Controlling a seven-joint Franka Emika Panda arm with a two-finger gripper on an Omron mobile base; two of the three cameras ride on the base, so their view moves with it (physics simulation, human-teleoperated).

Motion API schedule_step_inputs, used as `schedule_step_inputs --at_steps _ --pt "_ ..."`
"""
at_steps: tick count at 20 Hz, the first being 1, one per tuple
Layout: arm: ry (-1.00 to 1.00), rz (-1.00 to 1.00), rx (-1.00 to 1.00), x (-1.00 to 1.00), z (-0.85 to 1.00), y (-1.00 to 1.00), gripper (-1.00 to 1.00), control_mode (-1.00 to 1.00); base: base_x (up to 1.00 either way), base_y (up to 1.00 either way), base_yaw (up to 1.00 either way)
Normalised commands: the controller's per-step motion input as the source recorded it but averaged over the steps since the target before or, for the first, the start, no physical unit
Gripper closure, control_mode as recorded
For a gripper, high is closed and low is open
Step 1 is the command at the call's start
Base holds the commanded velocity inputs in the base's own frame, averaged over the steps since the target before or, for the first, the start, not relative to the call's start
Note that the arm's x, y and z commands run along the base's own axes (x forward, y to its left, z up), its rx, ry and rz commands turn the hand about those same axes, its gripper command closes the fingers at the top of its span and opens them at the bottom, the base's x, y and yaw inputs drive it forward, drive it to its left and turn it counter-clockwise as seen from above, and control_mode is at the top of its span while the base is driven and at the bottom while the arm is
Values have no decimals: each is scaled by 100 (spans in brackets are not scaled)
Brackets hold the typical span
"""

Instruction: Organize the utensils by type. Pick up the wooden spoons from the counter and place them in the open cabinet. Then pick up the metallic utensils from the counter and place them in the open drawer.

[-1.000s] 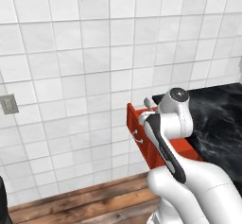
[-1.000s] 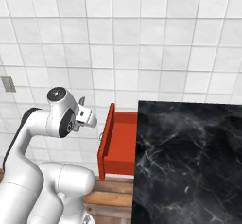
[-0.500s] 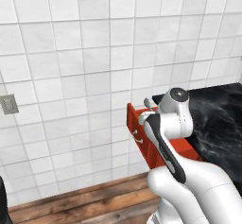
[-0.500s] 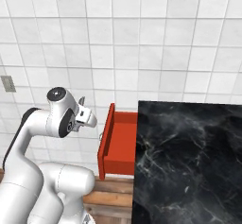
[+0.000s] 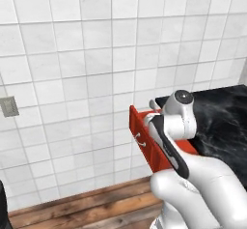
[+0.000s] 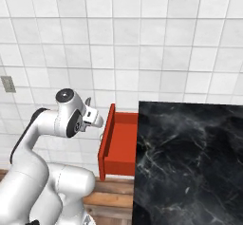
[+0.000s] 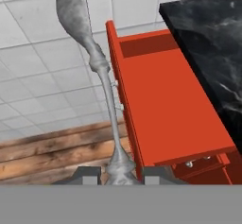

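A: Hand view first. Gripper [image 7: 116,175] at bottom centre, fingers [image 7: 87,176] drawn narrow, clamped on the handle end of the metallic utensil [image 7: 90,57].

B: Utensil's lie?

A: Silver-grey, runs from the fingertips up to the upper left of the frame, wide end at the top against the white tiled wall [image 7: 38,76]. Its shaft passes just left of the open drawer [image 7: 160,100] front.

B: Drawer position?

A: Centre of the hand view, red, pulled out, floor bare. The counter [image 7: 212,43], black stone with white veining, fills the upper right, directly beside the drawer.

B: Base views?

A: Right base view: drawer [image 6: 118,145] centre, counter [image 6: 190,162] lower right, arm head at centre left with the gripper [image 6: 95,119] just left of the drawer front. Left base view: drawer [image 5: 144,143] front with silver handle at centre, arm in front of it, counter [image 5: 222,117] at right edge. Wooden floor [image 5: 77,208] along the bottom.
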Motion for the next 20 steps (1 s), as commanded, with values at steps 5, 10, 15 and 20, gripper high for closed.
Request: schedule_step_inputs --at_steps 5,10,15,20 --pt "24 0 0 50 -10 -36 100 -100 0 0 0" --pt "29 5 0 50 -22 -24 100 -100 0 0 0" --pt "9 2 -3 38 -39 -18 100 -100 0 0 0" --pt "-5 1 -11 13 -54 -5 100 -100 0 0 0"
